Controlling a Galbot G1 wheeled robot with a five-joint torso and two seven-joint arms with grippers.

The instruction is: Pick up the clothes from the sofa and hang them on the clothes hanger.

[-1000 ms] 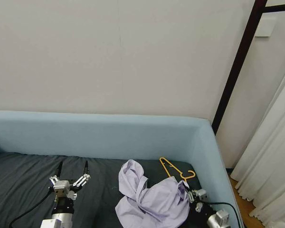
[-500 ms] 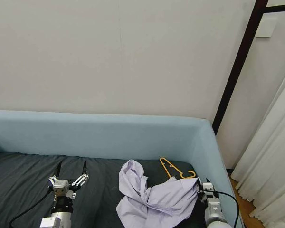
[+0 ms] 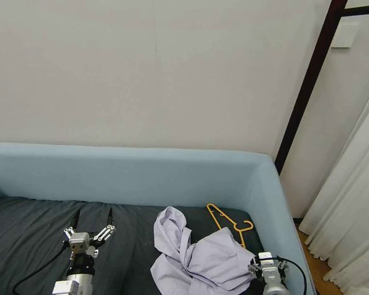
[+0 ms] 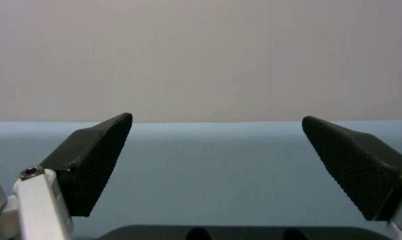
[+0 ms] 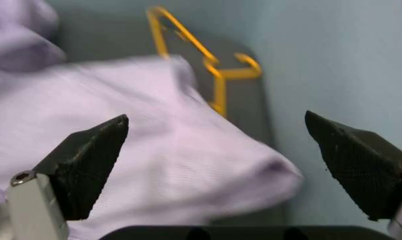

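A crumpled lilac cloth shirt (image 3: 197, 261) lies on the pale-blue padded sofa (image 3: 141, 175), overlapping a yellow hanger (image 3: 224, 219) behind it.

light-blue sofa (image 3: 141, 175), dark seat (image 3: 31, 227): crumpled lilac shirt (image 3: 203, 261) lying partly over yellow hanger (image 3: 221, 217).

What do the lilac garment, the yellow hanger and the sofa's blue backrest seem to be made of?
Lilac garment: thin woven cloth, matte, since it crumples in soft folds. Yellow hanger: probably plastic or coated wire; thin, smooth, evenly coloured. Blue backrest: matte upholstery fabric, likely; no shine.
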